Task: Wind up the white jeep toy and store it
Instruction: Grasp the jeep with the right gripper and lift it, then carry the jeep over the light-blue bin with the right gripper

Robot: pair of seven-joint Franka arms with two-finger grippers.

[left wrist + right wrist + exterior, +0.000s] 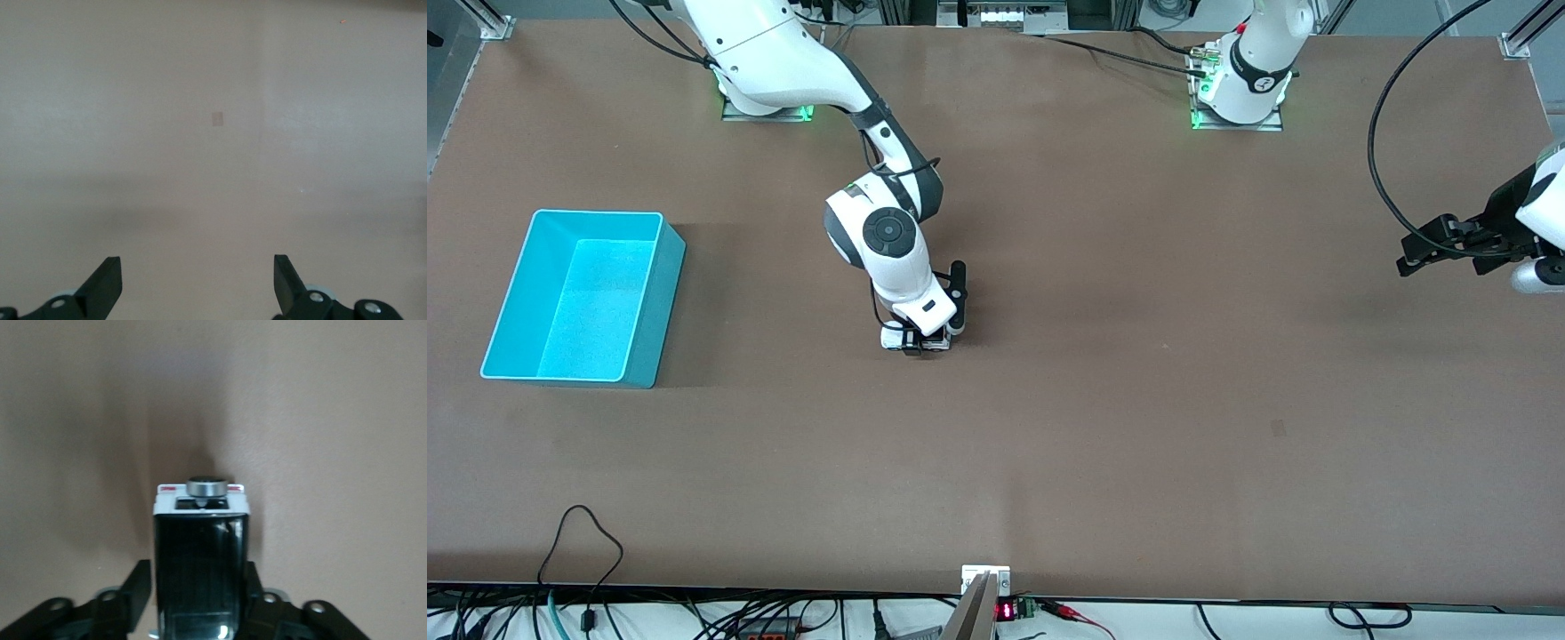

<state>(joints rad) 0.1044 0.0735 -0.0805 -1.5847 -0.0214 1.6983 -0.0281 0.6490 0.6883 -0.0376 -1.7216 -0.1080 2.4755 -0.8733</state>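
The white jeep toy (893, 337) with its black roof is at the middle of the table, under the right arm's hand. In the right wrist view the jeep (200, 540) sits between the two fingers, which are on both its sides, with a round silver spare wheel at its end. My right gripper (916, 343) (198, 590) is closing on it, low at the table. My left gripper (1416, 256) (198, 283) is open and empty, waiting in the air over the left arm's end of the table. The turquoise bin (655, 307) stands empty at the right arm's end.
A small dark mark (1278, 428) (217, 119) lies on the brown table toward the left arm's end. Cables and a small white bracket (985, 576) run along the table's edge nearest the front camera. The arm bases stand along the edge farthest from it.
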